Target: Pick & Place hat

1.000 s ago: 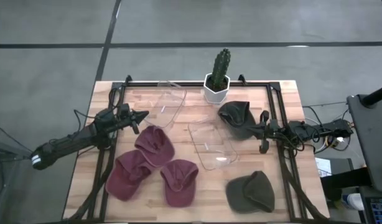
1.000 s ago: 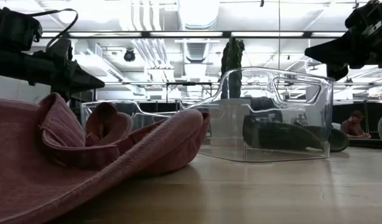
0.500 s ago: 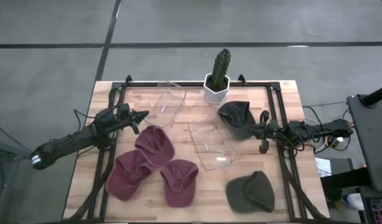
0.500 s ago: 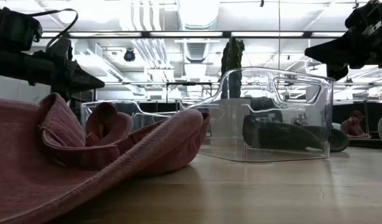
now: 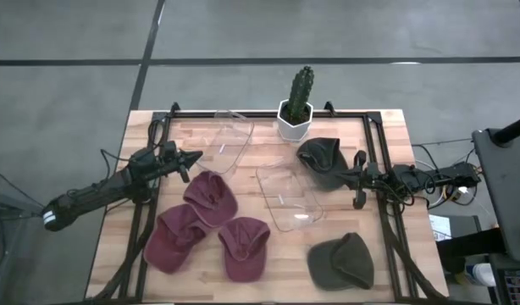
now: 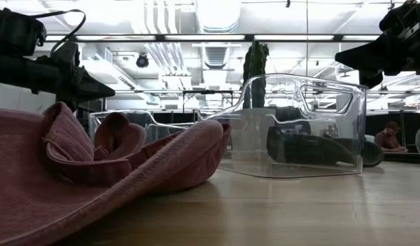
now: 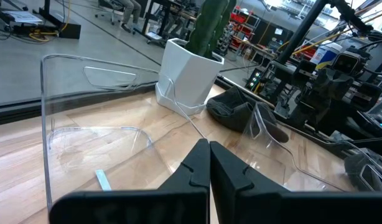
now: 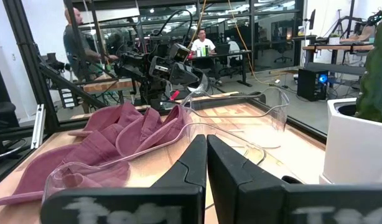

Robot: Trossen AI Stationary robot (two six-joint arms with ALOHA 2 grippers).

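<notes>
From above, both grippers, left (image 5: 192,158) and right (image 5: 345,176), hover with fingers together over the table (image 5: 387,127), holding nothing. The right wrist view shows people (image 8: 205,45) beyond the red hats (image 8: 110,134).

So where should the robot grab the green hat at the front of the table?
Probably on the raised, rounded crown of the green hat, coming straight down from above. It lies flat and alone on the wooden table, so the soft bump in its middle looks the easiest fabric to pinch. The right gripper is nearest; both it and the left gripper are shut, holding nothing.
</notes>
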